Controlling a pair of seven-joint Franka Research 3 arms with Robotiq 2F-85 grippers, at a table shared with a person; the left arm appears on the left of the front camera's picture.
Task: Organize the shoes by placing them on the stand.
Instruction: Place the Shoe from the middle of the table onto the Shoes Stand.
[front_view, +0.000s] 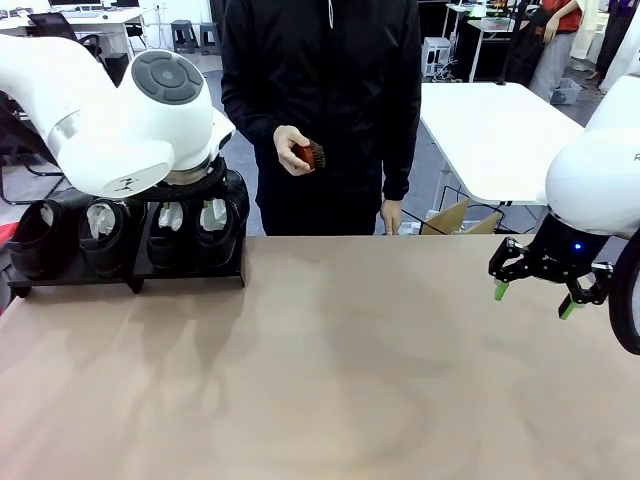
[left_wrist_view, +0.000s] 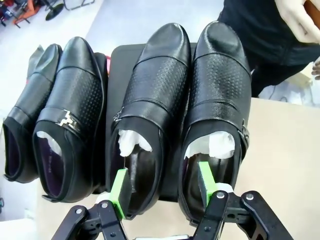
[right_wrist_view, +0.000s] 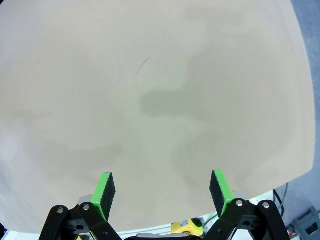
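All four shoes (left_wrist_view: 150, 115) sit in a row on the stand (front_view: 190, 272) at the desk's far left, and their glossy, stiff leather looks slippery, so the collar rim seems the surest hold, while both arms' jaws stand released, holding nothing.

Glossy black dress shoes (left_wrist_view: 150, 115) have perforated dotted vamps, white paper stuffing and one silver buckle; the stand (front_view: 130, 275) is black, the table (front_view: 330, 370) beige, the brush (front_view: 309, 155) reddish-brown.
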